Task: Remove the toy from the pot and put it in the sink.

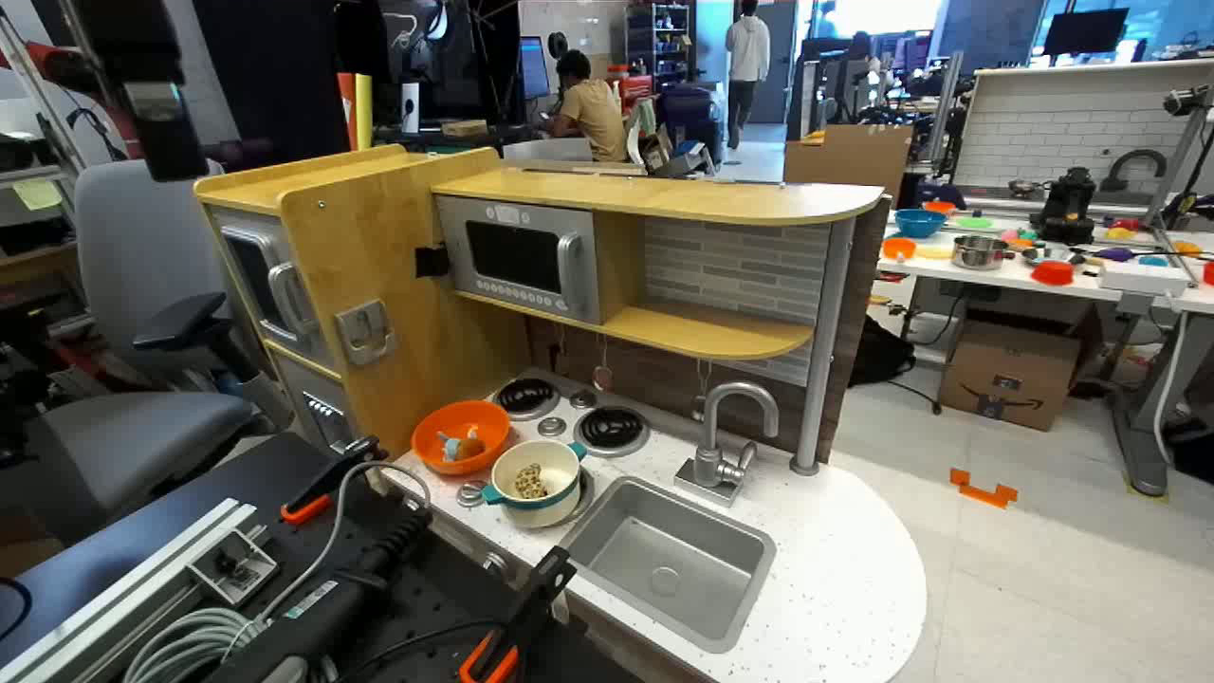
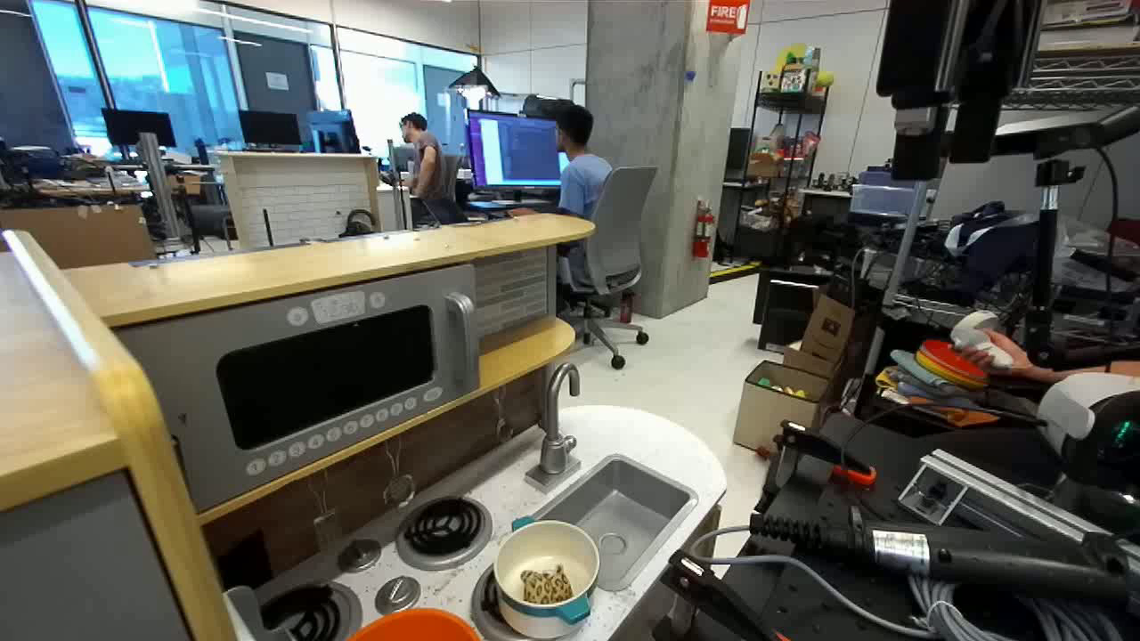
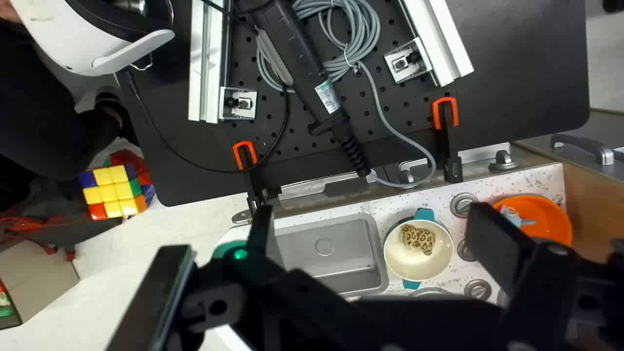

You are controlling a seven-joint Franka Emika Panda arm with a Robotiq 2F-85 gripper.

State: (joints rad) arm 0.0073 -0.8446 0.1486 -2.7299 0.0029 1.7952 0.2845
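Note:
The toy point(image 3: 418, 239) is tan with dark leopard spots and lies inside the cream pot point(image 3: 414, 265) with teal handles. The toy also shows in both exterior views point(image 1: 531, 482) point(image 2: 546, 586), inside the pot point(image 1: 539, 512) point(image 2: 545, 619) on a burner beside the sink. The grey sink point(image 3: 312, 243) holds nothing that I can see; it also shows in both exterior views point(image 1: 664, 560) point(image 2: 623, 516). My gripper point(image 3: 373, 214) is open and empty, high above the counter, its fingers wide apart. Parts of it hang at the top edge in both exterior views point(image 1: 159, 123) point(image 2: 931, 133).
An orange bowl point(image 1: 462, 427) with a small blue and brown toy stands beside the pot. A faucet point(image 1: 730, 436) rises behind the sink. A shelf with a toy microwave point(image 1: 517, 256) overhangs the burners. Clamps point(image 1: 531, 607) and a black table with cables line the counter's front.

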